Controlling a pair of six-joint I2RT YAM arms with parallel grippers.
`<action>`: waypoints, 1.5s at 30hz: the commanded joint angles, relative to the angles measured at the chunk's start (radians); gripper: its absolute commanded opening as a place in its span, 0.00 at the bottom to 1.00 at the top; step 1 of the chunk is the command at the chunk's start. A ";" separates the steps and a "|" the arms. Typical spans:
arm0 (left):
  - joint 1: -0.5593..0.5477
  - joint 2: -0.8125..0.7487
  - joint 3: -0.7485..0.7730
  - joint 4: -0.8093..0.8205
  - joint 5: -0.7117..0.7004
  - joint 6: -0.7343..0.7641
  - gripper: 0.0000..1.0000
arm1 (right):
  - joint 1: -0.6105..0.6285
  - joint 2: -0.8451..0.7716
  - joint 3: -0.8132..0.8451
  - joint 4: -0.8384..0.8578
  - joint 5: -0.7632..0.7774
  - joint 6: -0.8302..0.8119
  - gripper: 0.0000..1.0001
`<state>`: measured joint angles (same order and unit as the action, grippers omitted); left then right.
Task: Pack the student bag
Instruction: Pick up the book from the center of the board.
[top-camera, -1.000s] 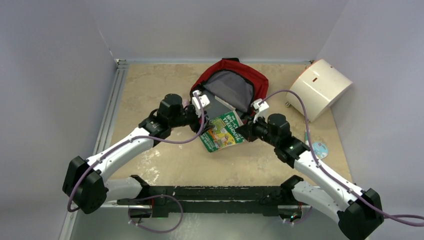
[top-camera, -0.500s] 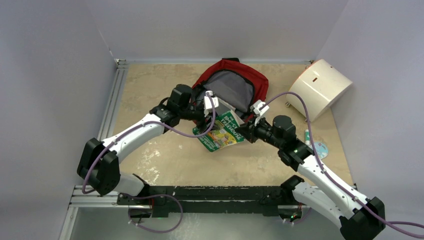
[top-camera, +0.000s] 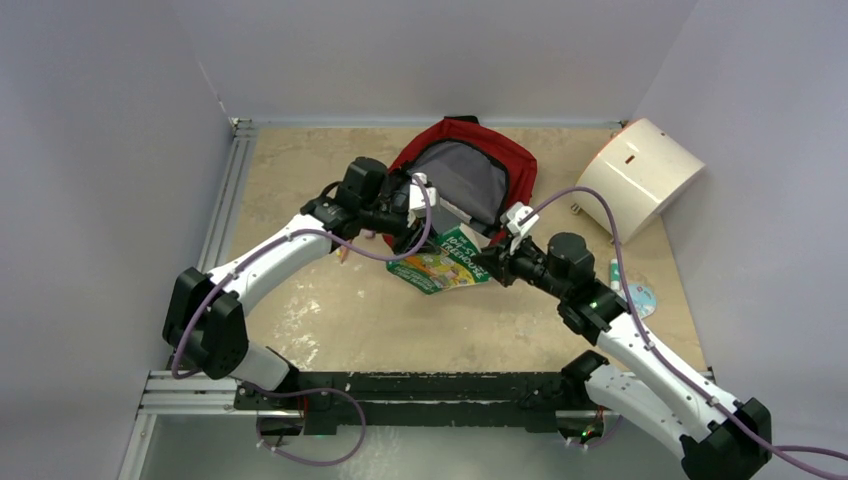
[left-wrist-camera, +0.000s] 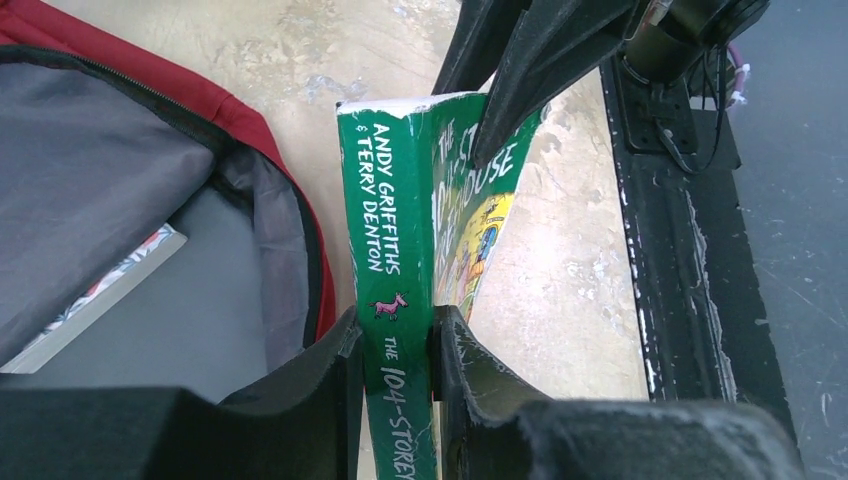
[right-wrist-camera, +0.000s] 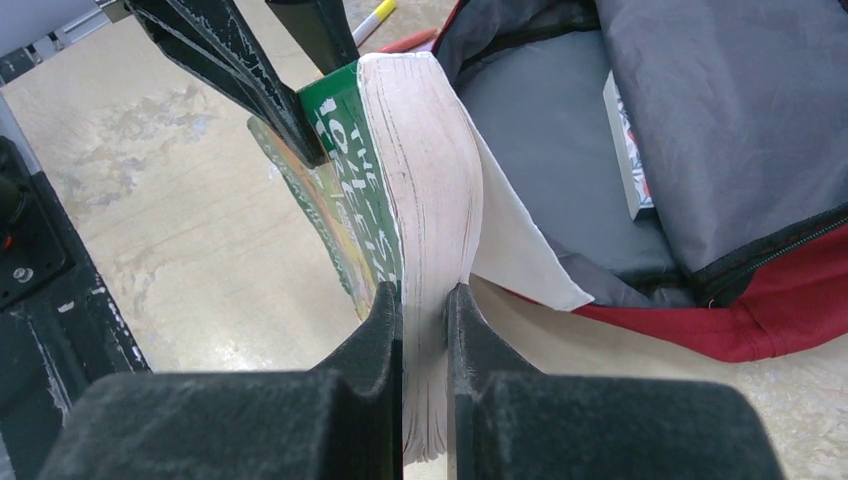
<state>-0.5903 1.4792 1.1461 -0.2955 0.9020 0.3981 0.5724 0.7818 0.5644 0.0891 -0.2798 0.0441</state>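
The student bag (top-camera: 462, 168), dark red with grey lining, lies unzipped at the back of the table. In front of its mouth a green paperback book (top-camera: 441, 266) is held on edge between both grippers. My left gripper (left-wrist-camera: 398, 335) is shut on the book's green spine (left-wrist-camera: 392, 240). From the opposite side my right gripper (right-wrist-camera: 425, 300) is shut on the book's page block (right-wrist-camera: 428, 190). The bag's grey interior (left-wrist-camera: 110, 170) sits just behind the book. A flat book (right-wrist-camera: 625, 140) lies inside the bag (right-wrist-camera: 760, 310).
A white rounded box (top-camera: 640, 175) stands at the back right. A small disc (top-camera: 641, 298) and a pen-like item (top-camera: 612, 272) lie by the right arm. A yellow marker (right-wrist-camera: 371, 14) lies by the bag. A black frame (top-camera: 420, 385) runs along the near edge.
My left arm swung right to the book and its jaws closed on the spine. The right gripper kept its hold, and the book moved slightly towards the bag.
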 joint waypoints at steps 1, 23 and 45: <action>-0.008 -0.002 0.076 -0.075 0.150 0.053 0.00 | 0.004 -0.030 0.049 0.134 -0.015 -0.039 0.16; -0.008 -0.164 0.107 -0.156 0.130 0.278 0.00 | 0.005 0.005 0.280 -0.152 -0.316 -0.376 0.80; -0.008 -0.199 0.086 -0.120 0.165 0.295 0.00 | 0.004 0.121 0.255 -0.121 -0.370 -0.407 0.64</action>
<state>-0.5961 1.3270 1.2095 -0.5087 0.9871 0.6666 0.5770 0.8951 0.8021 -0.0601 -0.6209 -0.3378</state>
